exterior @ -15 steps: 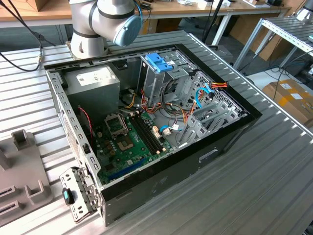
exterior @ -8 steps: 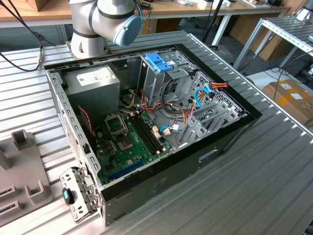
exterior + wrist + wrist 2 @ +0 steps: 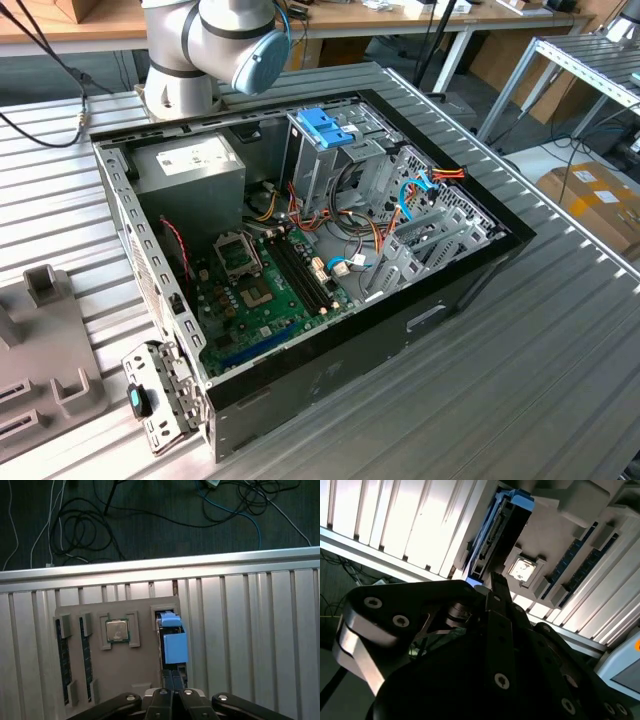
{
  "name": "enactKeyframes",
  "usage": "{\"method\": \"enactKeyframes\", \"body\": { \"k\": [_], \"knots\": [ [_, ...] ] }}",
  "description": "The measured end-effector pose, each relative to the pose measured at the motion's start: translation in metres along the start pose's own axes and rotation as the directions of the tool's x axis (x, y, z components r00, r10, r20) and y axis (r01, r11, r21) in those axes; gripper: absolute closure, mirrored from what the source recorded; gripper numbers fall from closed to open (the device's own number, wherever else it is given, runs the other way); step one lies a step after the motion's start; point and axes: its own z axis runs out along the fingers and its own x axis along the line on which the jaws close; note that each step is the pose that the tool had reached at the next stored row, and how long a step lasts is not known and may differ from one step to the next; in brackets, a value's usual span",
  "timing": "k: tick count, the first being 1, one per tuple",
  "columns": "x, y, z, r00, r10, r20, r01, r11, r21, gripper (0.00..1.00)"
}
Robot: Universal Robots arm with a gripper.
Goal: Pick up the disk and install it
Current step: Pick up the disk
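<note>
The disk [image 3: 174, 647] stands on edge in a slot of a grey holder plate [image 3: 145, 667], its blue side rail facing the camera. The second wrist view shows the disk [image 3: 507, 530] as a dark slab with a blue rail, just beyond the fingertips. My gripper [image 3: 173, 674] hangs over the slot's near end, fingers pressed together with nothing between them. In the second wrist view the gripper [image 3: 495, 577] points at the disk's lower end, a short gap away.
The holder plate also carries a processor chip [image 3: 116, 630] and memory sticks [image 3: 64, 660] on the ribbed metal table [image 3: 250, 645]. In the exterior view the open computer case [image 3: 300, 250] lies flat, with a drive cage topped by a blue latch [image 3: 325, 125] and a power-supply box [image 3: 190, 170].
</note>
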Motion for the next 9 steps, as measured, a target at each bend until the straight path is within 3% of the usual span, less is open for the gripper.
{"method": "enactKeyframes", "body": {
  "k": [7,9],
  "knots": [
    [-0.0008,-0.0081,0.0033,1.0,0.0,0.0002,0.0,1.0,0.0003,0.89],
    [-0.001,-0.0095,0.0071,1.0,0.0,0.0002,0.0,1.0,0.0003,0.89]
  ]
}}
